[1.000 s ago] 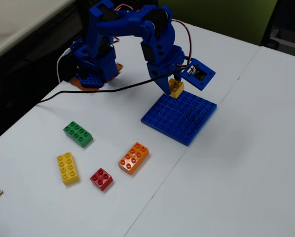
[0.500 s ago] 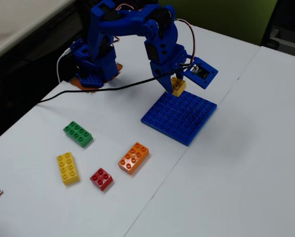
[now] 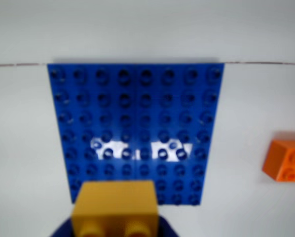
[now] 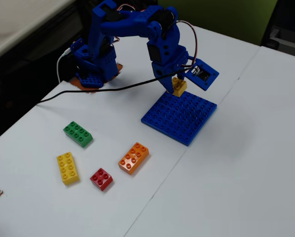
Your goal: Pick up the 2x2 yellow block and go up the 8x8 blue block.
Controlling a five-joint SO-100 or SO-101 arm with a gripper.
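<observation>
The 2x2 yellow block point(image 4: 179, 86) hangs in my gripper point(image 4: 175, 89), which is shut on it, just above the far edge of the 8x8 blue block point(image 4: 179, 117). In the wrist view the yellow block point(image 3: 115, 209) fills the bottom centre, with dark blue jaw parts at its sides, and the blue baseplate point(image 3: 137, 113) spreads out beyond it on the white table. The block is lifted clear of the baseplate's studs.
To the left of the baseplate in the fixed view lie a green brick point(image 4: 78, 134), a longer yellow brick point(image 4: 67, 167), a red brick point(image 4: 101, 178) and an orange brick point(image 4: 133, 158). The orange brick point(image 3: 286, 160) shows at the wrist view's right edge. A black cable point(image 4: 103, 90) crosses the table.
The gripper with the yellow block has drifted slightly right and up along the baseplate's far edge. The loose bricks have not moved.
</observation>
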